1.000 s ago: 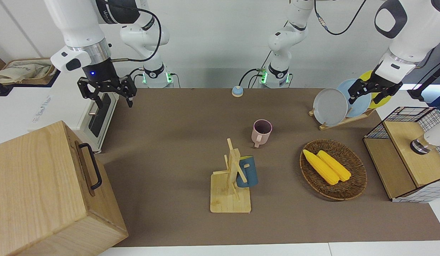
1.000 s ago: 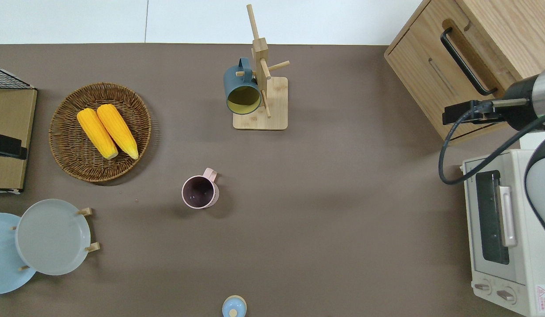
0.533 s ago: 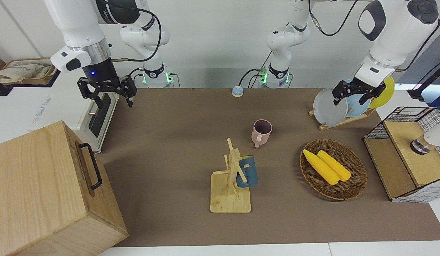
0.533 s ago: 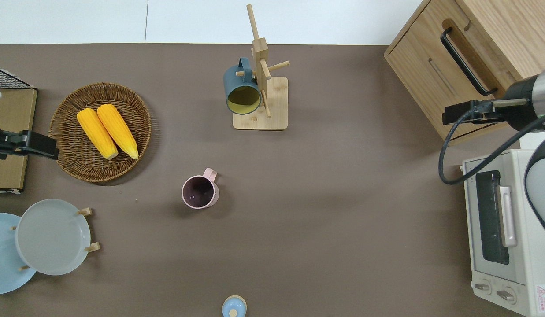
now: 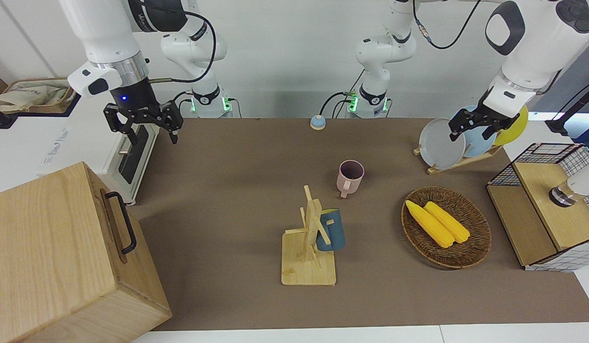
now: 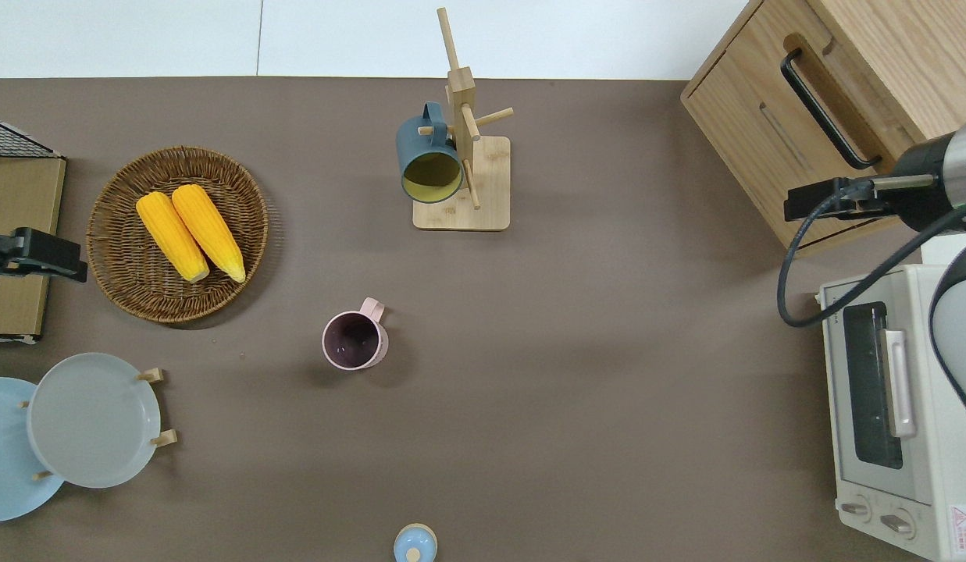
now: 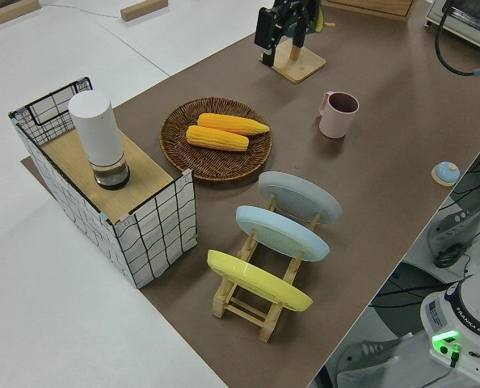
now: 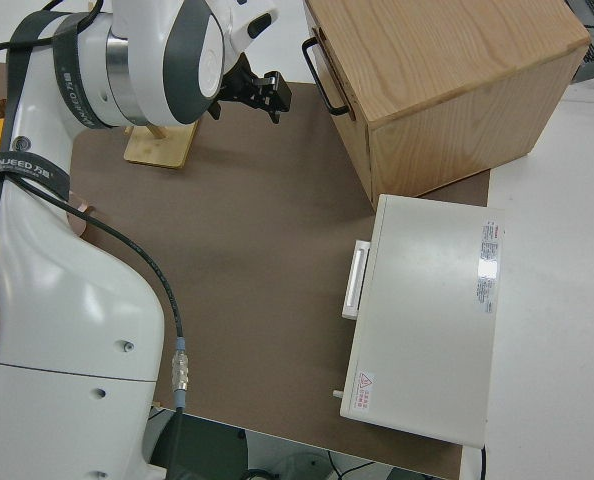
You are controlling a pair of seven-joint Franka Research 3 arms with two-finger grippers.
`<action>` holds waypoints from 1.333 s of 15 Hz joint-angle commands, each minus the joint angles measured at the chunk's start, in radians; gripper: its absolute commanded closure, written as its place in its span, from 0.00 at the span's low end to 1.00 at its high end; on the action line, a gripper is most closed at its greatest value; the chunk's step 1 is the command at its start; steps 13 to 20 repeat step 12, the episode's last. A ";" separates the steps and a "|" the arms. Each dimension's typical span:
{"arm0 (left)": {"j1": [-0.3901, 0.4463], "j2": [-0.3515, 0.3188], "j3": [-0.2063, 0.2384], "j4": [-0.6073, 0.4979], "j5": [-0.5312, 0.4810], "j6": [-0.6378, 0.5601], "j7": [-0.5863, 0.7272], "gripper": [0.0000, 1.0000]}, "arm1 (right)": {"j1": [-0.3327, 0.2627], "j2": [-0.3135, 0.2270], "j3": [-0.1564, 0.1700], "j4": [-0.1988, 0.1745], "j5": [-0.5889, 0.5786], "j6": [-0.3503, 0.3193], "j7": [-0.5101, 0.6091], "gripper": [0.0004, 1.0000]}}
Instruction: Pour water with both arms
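Both claws are hanging empty with fingers apart: left claw up near the surface's left-arm edge, right claw near the right-arm edge. Pink mug is sitting mid-surface, blue mug hanging on the mug tree. Risk: unhooking the blue mug tips the rack.

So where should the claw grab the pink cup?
Probably by the rim of the pink cup, coming straight down, one finger inside and one outside. It stands upright with its mouth open, and its small handle points away from the robots, so it looks harder to pinch.
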 commanded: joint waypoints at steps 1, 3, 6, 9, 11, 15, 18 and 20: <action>-0.136 -0.007 0.156 0.024 -0.026 -0.032 0.030 0.00 | -0.008 -0.004 0.004 0.001 0.016 0.002 -0.015 0.01; -0.164 -0.010 0.190 0.024 -0.039 -0.032 0.031 0.00 | -0.008 -0.004 0.004 0.001 0.016 0.002 -0.015 0.01; -0.166 -0.024 0.186 0.031 -0.062 -0.032 0.032 0.00 | -0.008 -0.004 0.004 0.001 0.016 0.002 -0.015 0.01; -0.164 -0.024 0.181 0.031 -0.085 -0.028 0.033 0.00 | -0.008 -0.004 0.004 0.001 0.016 0.002 -0.015 0.01; -0.164 -0.022 0.171 0.030 -0.084 -0.028 0.035 0.00 | -0.008 -0.004 0.004 0.001 0.016 0.004 -0.013 0.01; -0.166 -0.022 0.167 0.030 -0.082 -0.028 0.035 0.00 | -0.008 -0.004 0.004 0.001 0.016 0.002 -0.015 0.01; -0.166 -0.022 0.167 0.030 -0.082 -0.028 0.035 0.00 | -0.008 -0.004 0.004 0.001 0.016 0.002 -0.015 0.01; -0.166 -0.022 0.167 0.030 -0.082 -0.028 0.035 0.00 | -0.008 -0.004 0.004 0.001 0.016 0.002 -0.015 0.01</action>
